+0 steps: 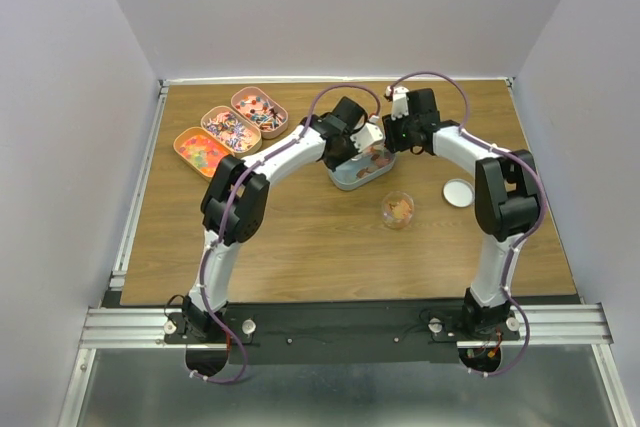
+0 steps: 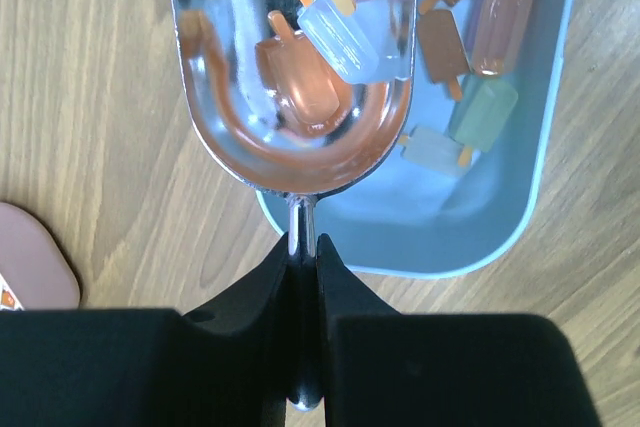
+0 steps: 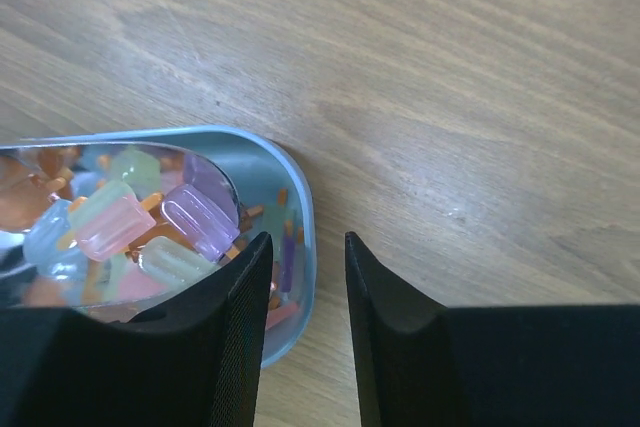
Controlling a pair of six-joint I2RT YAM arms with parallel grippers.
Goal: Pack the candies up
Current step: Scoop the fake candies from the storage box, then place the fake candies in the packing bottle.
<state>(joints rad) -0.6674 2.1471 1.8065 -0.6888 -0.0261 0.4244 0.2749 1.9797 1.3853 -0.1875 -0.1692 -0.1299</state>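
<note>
A silver scoop (image 2: 300, 137) holds several pastel popsicle-shaped candies (image 2: 335, 37). It hangs over one end of a light-blue oval tin (image 2: 500, 237) with more candies inside. My left gripper (image 2: 303, 247) is shut on the scoop's thin handle. My right gripper (image 3: 307, 239) is open at the tin's other end (image 3: 300, 197). Its left finger is over the tin's inside and its right finger is over bare wood, with nothing held. The loaded scoop (image 3: 205, 182) lies just left of it. From above, both grippers meet over the blue tin (image 1: 350, 182) at mid-table.
Three oval tins with mixed sweets (image 1: 202, 150) (image 1: 231, 130) (image 1: 260, 112) line the far left of the wooden table. A small round clear jar (image 1: 398, 210) with a few sweets stands in front of the blue tin, and its white lid (image 1: 458, 192) lies to the right.
</note>
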